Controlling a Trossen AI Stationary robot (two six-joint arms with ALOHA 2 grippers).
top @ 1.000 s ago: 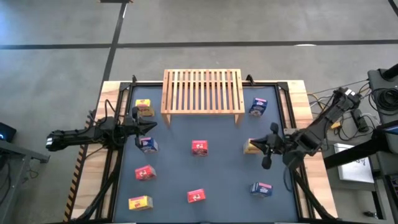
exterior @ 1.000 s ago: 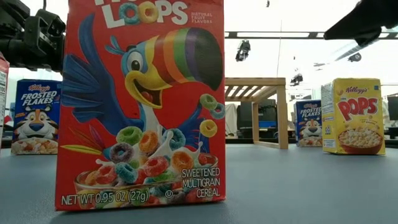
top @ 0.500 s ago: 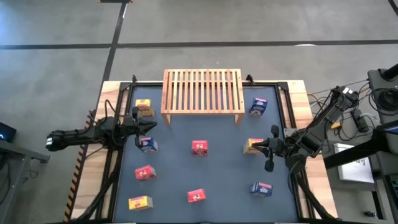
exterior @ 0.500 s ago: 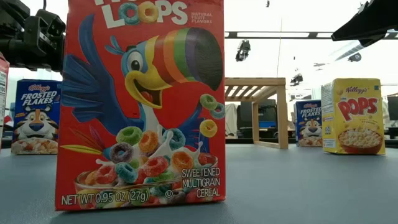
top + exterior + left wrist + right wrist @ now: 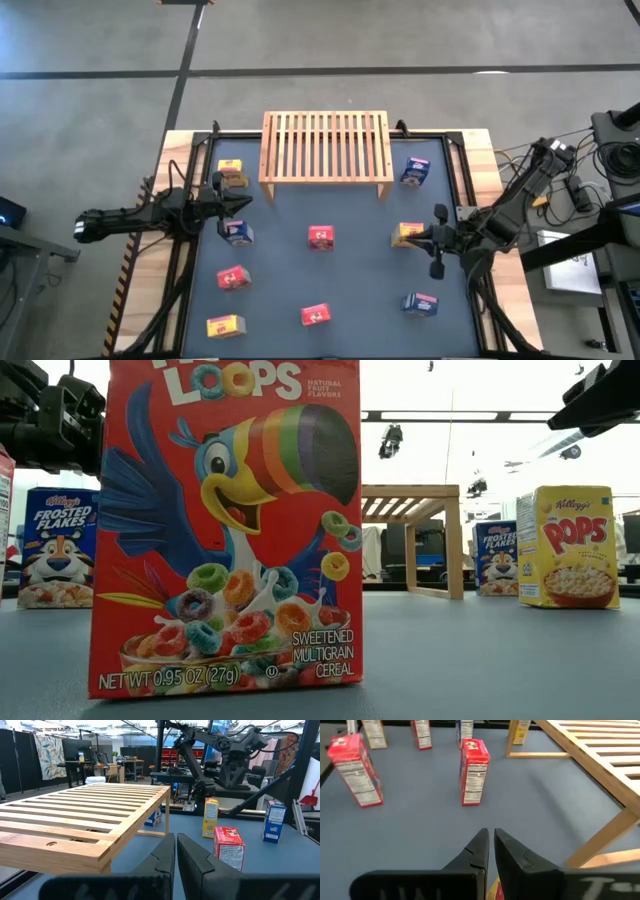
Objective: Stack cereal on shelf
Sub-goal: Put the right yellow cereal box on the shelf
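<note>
**Right arm closes on the yellow box**

Since a second ago the right arm has shifted slightly toward the table's near edge, while the left arm has not moved.

Largest first: the table carries the wooden shelf at its far side, bare of boxes. All nine cereal boxes stand on the mat, none stacked.

The right end effector sits just beside the yellow box, which lies toward the table's middle from its fingertips and partly under them; its fingers are together. This arm is plainly nearer that box, and the shelf lies beyond, up and left in the high view.

The left end effector, fingers together, hovers between a yellow box and a blue box.
</note>
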